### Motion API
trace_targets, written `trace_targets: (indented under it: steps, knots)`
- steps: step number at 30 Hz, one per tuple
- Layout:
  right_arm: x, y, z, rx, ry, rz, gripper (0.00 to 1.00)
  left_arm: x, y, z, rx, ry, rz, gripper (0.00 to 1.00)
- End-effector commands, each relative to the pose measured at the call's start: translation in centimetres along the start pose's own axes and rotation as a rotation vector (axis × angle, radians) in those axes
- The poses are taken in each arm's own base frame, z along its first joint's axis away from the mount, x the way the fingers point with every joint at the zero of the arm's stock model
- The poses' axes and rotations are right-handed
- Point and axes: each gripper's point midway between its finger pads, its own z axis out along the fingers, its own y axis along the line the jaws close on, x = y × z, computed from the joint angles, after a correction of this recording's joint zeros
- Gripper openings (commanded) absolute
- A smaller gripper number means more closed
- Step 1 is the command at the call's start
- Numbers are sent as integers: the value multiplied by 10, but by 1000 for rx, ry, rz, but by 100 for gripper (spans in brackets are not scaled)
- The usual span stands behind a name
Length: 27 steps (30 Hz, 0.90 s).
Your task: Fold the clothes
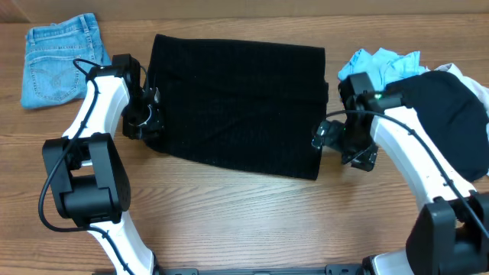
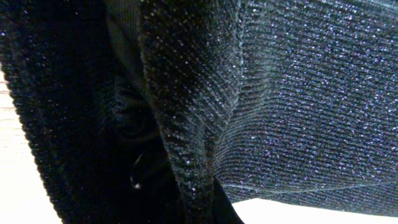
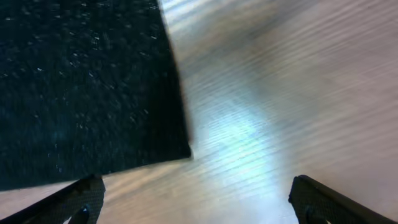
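The wood-grain table (image 1: 244, 214) fills the overhead view, and the task's thing in hand, a black ribbed knit garment (image 1: 237, 107), lies flat across its centre as a broad rectangle with a doubled layer showing along its right edge. At the right of the frame a second dark garment (image 1: 451, 114) is heaped with a crumpled light-blue cloth (image 1: 378, 65). A folded pair of blue denim jeans (image 1: 57, 57) sits in the upper left.

The left gripper (image 1: 147, 114) is at the black garment's left edge. Its wrist view is filled with knit cloth ridged close to the lens, and its jaws are clamped on the cloth. The right gripper (image 1: 327, 137) is at the lower right corner, with its fingers (image 3: 81, 196) spread wide over bare wood just beside that corner and holding nothing.

The fold looks partway done. The next move probably calls for the right gripper to close on its corner, matching the left, before both carry a fold over.
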Motion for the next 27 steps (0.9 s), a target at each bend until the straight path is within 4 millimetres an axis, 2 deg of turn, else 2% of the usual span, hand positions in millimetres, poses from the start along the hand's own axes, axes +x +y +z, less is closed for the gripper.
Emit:
trace_targets:
  steps: [1, 3, 5, 9, 12, 16, 21, 24, 27]
  knots:
    - [14, 7, 32, -102, 58, -46, 98, 0, 0, 0, 12, 1, -14, 6]
    - [19, 21, 44, -201, 73, -73, 97, 3, 1, 0, 8, 12, -16, 6]
    - [20, 21, 54, -216, 69, -76, 97, 3, 3, -1, 8, 14, -20, 6]
    - [31, 34, 58, -316, 107, -112, 97, 3, 5, -1, 9, 13, -26, 7]
    - [39, 33, 66, -338, 133, -108, 96, 3, 5, -1, 9, 13, -26, 7]
    - [43, 42, 73, -422, 136, -124, 90, 3, 5, -1, 9, 14, -26, 7]
    - [36, 40, 78, -407, 90, -135, 81, 3, 5, -1, 9, 13, -26, 7]
    - [26, 29, 83, -329, 38, -129, 80, 3, 5, -1, 9, 13, -25, 7]
    - [22, 26, 83, -309, 21, -128, 81, 3, 5, -1, 9, 13, -23, 7]
